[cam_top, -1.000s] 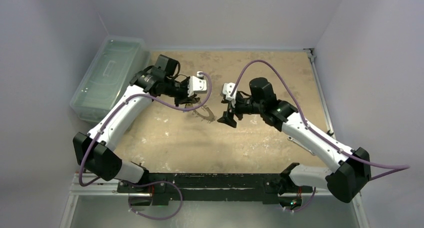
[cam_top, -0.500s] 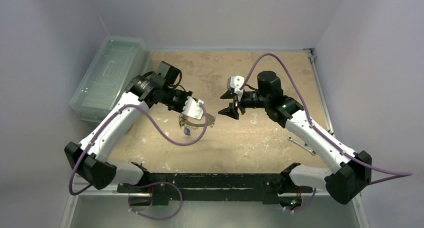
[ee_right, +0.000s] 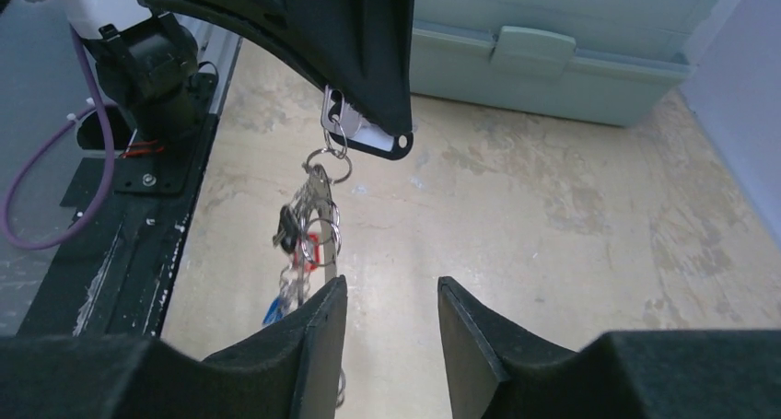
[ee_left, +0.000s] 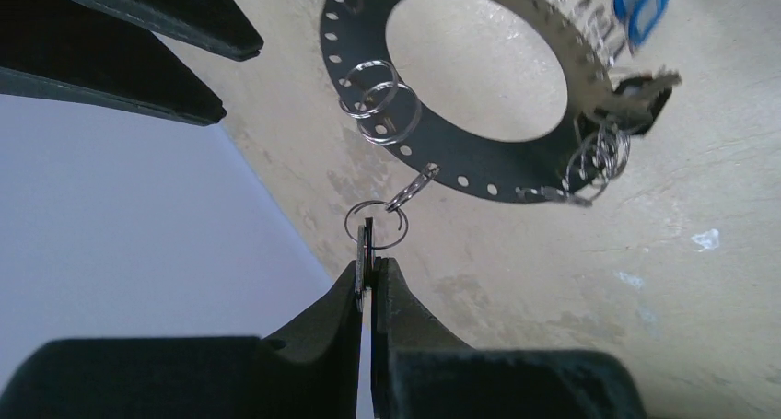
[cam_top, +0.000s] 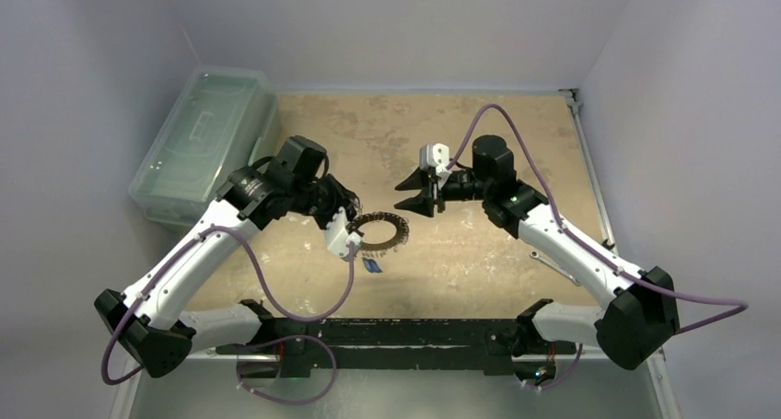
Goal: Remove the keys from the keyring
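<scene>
Left wrist: flat perf'd keyring (ee_left: pixel 488 168)

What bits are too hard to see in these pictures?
Top view: small metal keys round the large thin dark keyring are too small to count.
Left wrist view: blue plastic key head cut off by the top edge.
Right wrist view: hanging keys' lower end hidden behind the right gripper's finger.
</scene>
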